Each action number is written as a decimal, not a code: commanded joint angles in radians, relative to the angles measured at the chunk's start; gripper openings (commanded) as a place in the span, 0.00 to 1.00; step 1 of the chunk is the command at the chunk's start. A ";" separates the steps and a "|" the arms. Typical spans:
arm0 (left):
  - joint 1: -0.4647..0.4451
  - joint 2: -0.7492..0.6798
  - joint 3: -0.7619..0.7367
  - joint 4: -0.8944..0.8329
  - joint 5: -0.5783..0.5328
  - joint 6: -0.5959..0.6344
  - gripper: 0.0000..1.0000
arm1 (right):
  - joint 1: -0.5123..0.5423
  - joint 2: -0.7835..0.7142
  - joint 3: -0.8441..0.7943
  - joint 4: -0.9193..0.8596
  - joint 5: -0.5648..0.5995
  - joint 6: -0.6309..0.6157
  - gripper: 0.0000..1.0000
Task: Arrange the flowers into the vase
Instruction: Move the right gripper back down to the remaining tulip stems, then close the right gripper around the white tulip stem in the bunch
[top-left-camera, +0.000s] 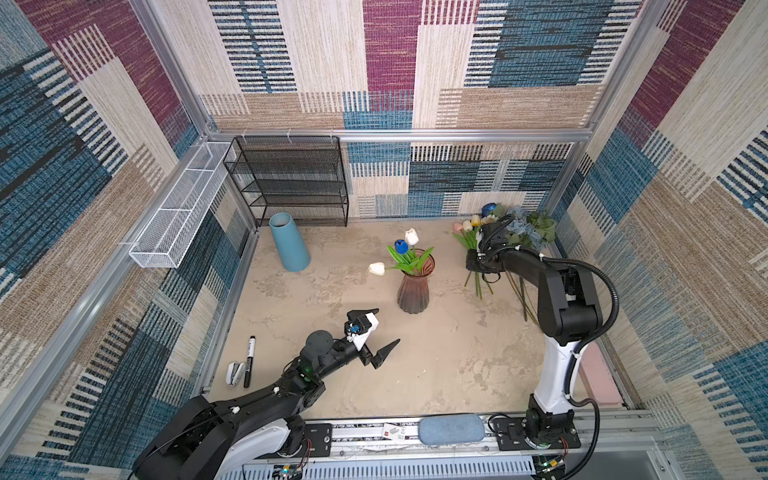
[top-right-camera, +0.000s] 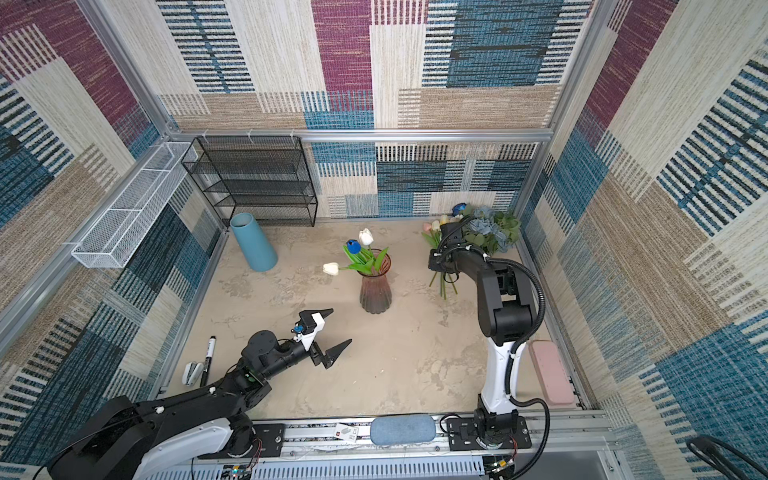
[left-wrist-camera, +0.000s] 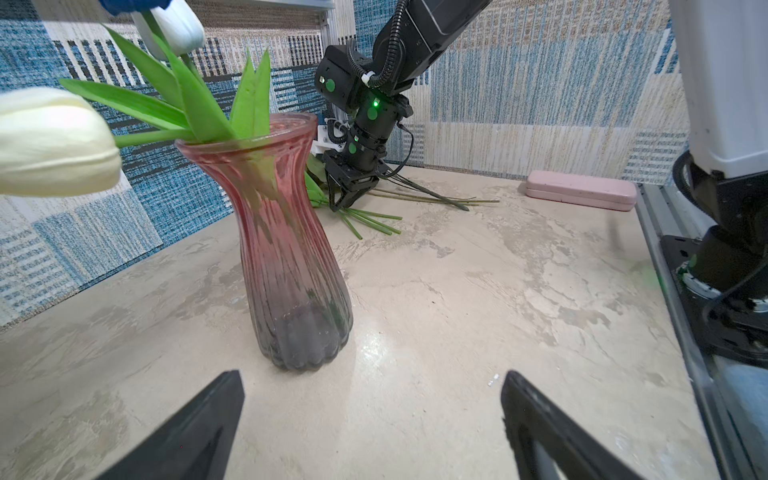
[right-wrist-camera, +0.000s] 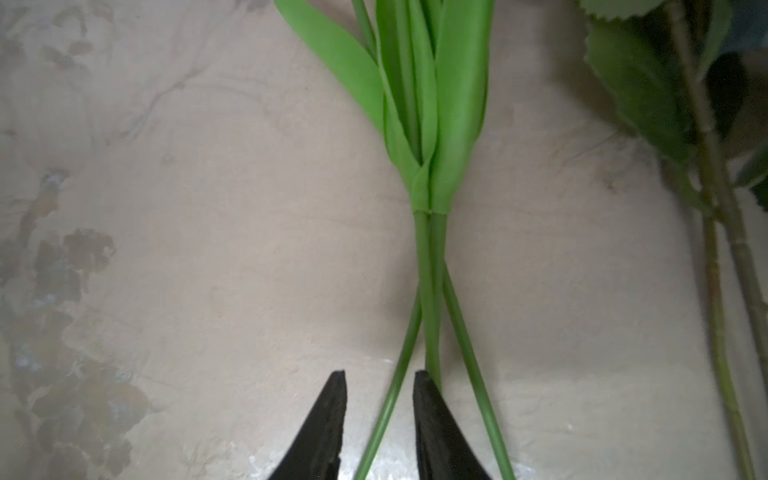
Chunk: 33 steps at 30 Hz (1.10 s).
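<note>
A ribbed pink glass vase (top-left-camera: 413, 291) (top-right-camera: 376, 291) (left-wrist-camera: 286, 249) stands mid-table holding two white tulips (top-left-camera: 411, 237) and a blue tulip (top-left-camera: 400, 246). More flowers (top-left-camera: 515, 226) (top-right-camera: 492, 226) lie in a pile at the back right, with loose tulips (top-left-camera: 467, 226) beside them. My right gripper (right-wrist-camera: 380, 376) (left-wrist-camera: 347, 199) points down over the tulip stems. Its jaws stand narrowly open astride one green stem (right-wrist-camera: 390, 399), with gaps on both sides. Two more stems lie just outside its fingers. My left gripper (top-left-camera: 387, 325) (top-right-camera: 341, 325) (left-wrist-camera: 371, 378) hovers wide open and empty, in front of the vase.
A blue cone vase (top-left-camera: 289, 243) leans at the back left, before a black mesh rack (top-left-camera: 291, 183). A white wire basket (top-left-camera: 174, 208) hangs on the left wall. A marker (top-left-camera: 250, 361) and a small white object (top-left-camera: 235, 372) lie front left. A pink case (top-right-camera: 550, 372) lies by the right edge.
</note>
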 joint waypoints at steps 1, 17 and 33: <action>-0.001 0.005 0.002 0.028 0.008 0.014 0.99 | -0.005 0.018 0.015 -0.014 0.032 0.000 0.29; -0.001 0.001 0.006 0.011 0.004 0.018 0.99 | -0.016 0.093 0.040 0.006 0.040 -0.011 0.10; -0.002 -0.002 0.006 0.008 0.010 0.014 0.99 | -0.014 -0.104 0.031 -0.012 -0.104 0.003 0.07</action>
